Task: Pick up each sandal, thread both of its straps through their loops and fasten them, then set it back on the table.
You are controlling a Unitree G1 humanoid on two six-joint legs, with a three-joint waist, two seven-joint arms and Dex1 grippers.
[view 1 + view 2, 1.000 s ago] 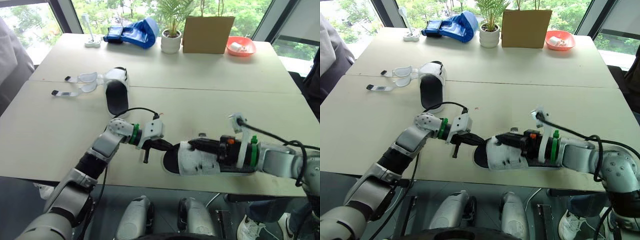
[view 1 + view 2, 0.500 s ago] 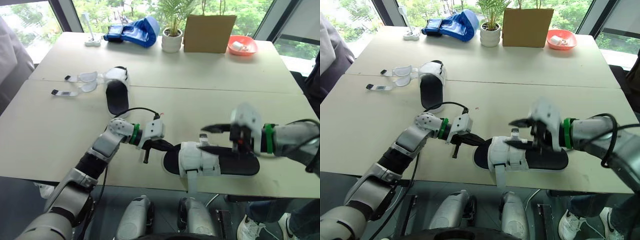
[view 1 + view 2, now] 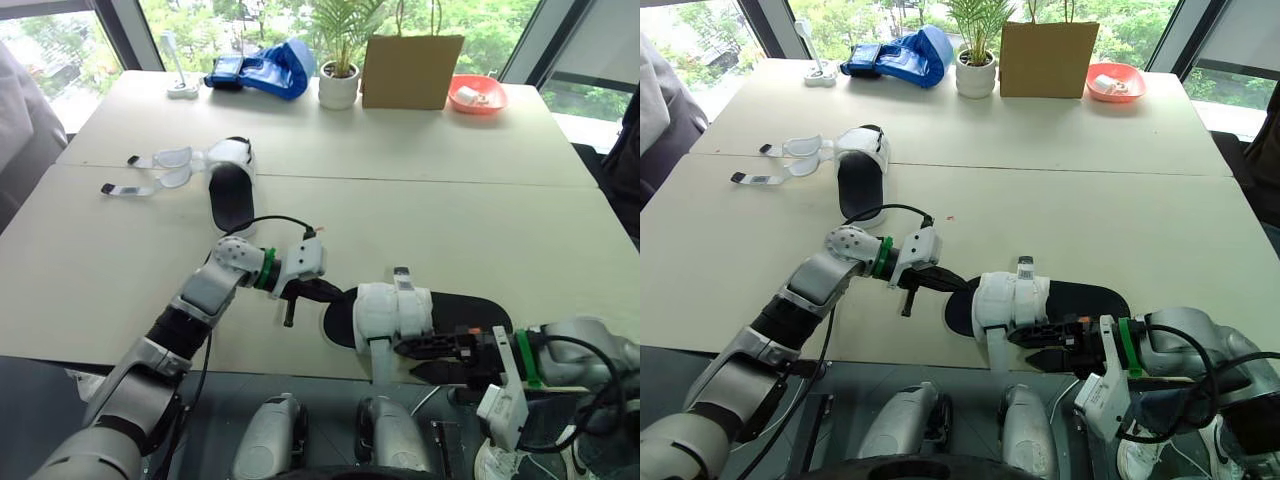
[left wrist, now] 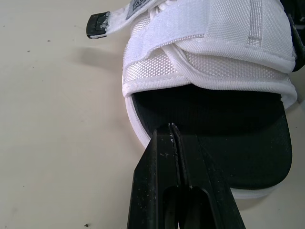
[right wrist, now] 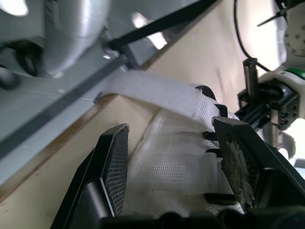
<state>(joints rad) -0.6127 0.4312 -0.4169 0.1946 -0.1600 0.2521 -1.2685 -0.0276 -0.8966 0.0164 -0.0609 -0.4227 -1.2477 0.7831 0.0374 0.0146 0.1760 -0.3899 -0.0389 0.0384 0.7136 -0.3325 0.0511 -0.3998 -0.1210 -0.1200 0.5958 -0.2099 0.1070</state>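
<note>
The sandal lies long along the table's near edge. The left gripper, fingers closed, rests on one end. The right gripper, fingers wide, faces the hanging strap.

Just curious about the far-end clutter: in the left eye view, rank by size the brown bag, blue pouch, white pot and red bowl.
1. brown bag
2. blue pouch
3. red bowl and white pot: these look about alike, so I won't rank them.
All four stand similarly far from the camera.

Far back stand a blue bag, potted plant, paper bag, red dish.
</note>
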